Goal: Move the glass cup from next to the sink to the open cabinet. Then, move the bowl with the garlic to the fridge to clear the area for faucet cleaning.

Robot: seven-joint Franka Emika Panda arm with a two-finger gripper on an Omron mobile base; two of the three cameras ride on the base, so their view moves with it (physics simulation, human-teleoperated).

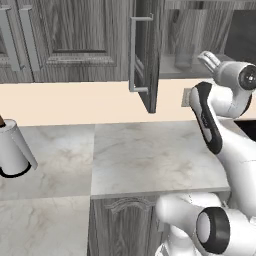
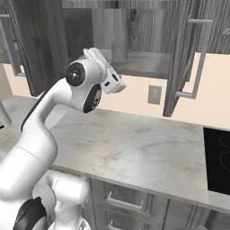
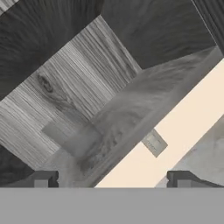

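The glass cup [image 3: 72, 140] stands upright on the bottom shelf of the open cabinet [image 3: 131, 109], a translucent grey tumbler against the wood grain. From the base it shows behind the open door, as the glass cup [image 1: 184, 50] and the glass cup [image 2: 120, 47]. My gripper [image 3: 113, 179] is open, its fingertips wide apart with nothing between them, and it sits back from the cup, just outside the shelf's front edge. The sink, bowl, garlic, fridge and faucet are out of view.
The cabinet door [image 1: 147, 55] with its silver bar handle [image 1: 133, 52] swings out over the marble counter [image 1: 145, 155]. A paper towel roll [image 1: 12, 150] stands at far left. A black cooktop [image 2: 218, 157] lies at right. A wall outlet [image 2: 154, 94] sits under the cabinet.
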